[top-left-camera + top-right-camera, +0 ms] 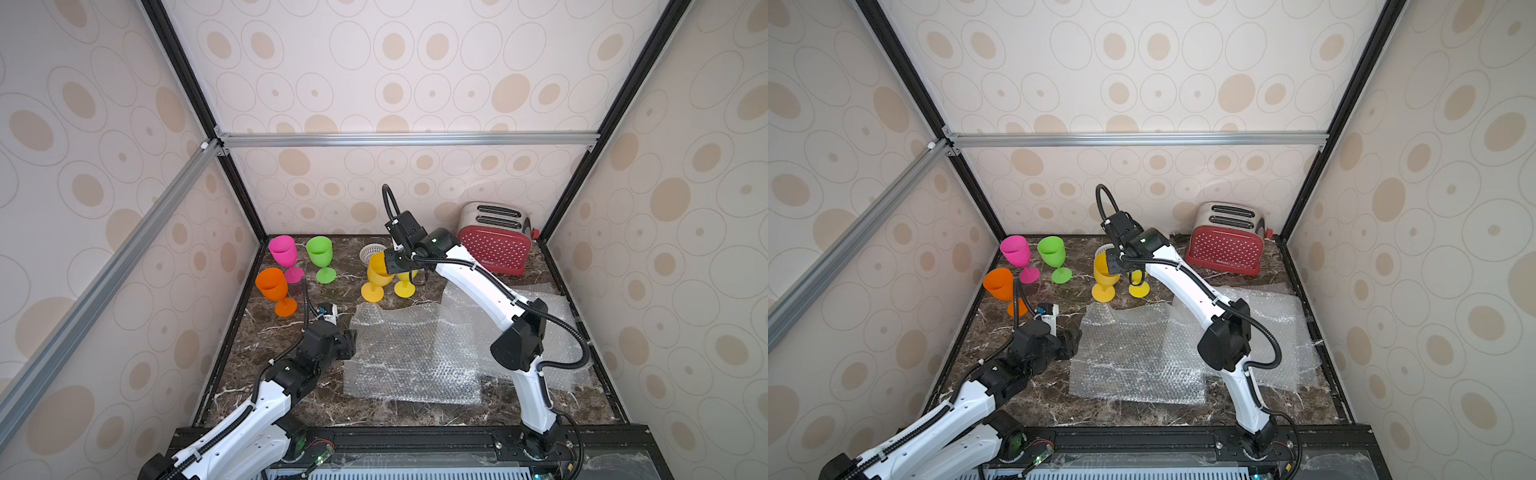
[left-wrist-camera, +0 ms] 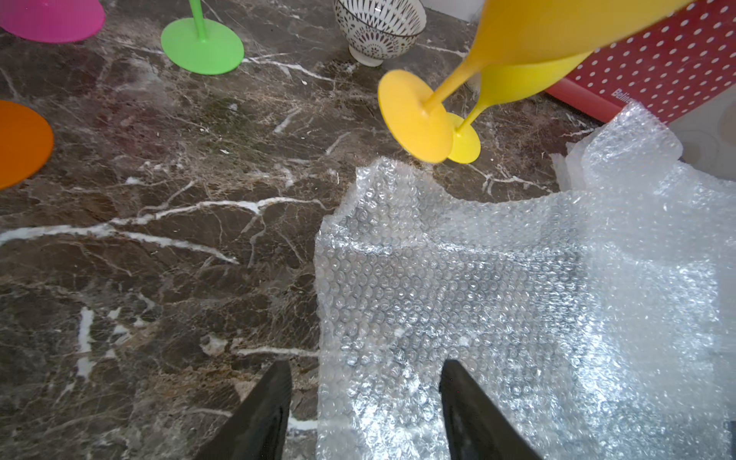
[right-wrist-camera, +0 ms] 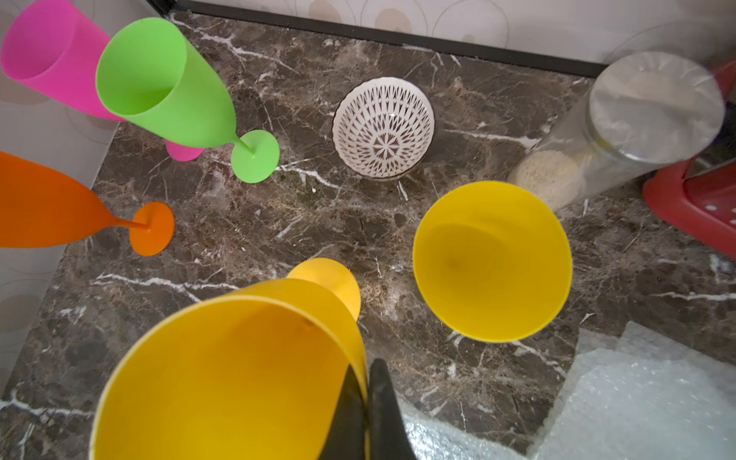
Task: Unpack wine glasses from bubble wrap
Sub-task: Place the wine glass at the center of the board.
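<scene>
Amber wine glass (image 3: 223,378) rim pinched by right gripper (image 3: 366,368); left gripper (image 2: 366,363) open over bubble wrap (image 2: 478,278).

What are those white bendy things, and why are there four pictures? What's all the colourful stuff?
They are two robot arms, left arm and right arm, each ending in pinching jaws. Two pictures look down from above; two come from cameras on the wrists. On the brown marble table stand plastic stemmed goblets: pink, orange, green and bright yellow. Clear bubble wrap sheets lie spread out. The right jaws are shut on the rim of a tilted amber yellow goblet. The left jaws are open above the wrap's edge, holding nothing.
</scene>
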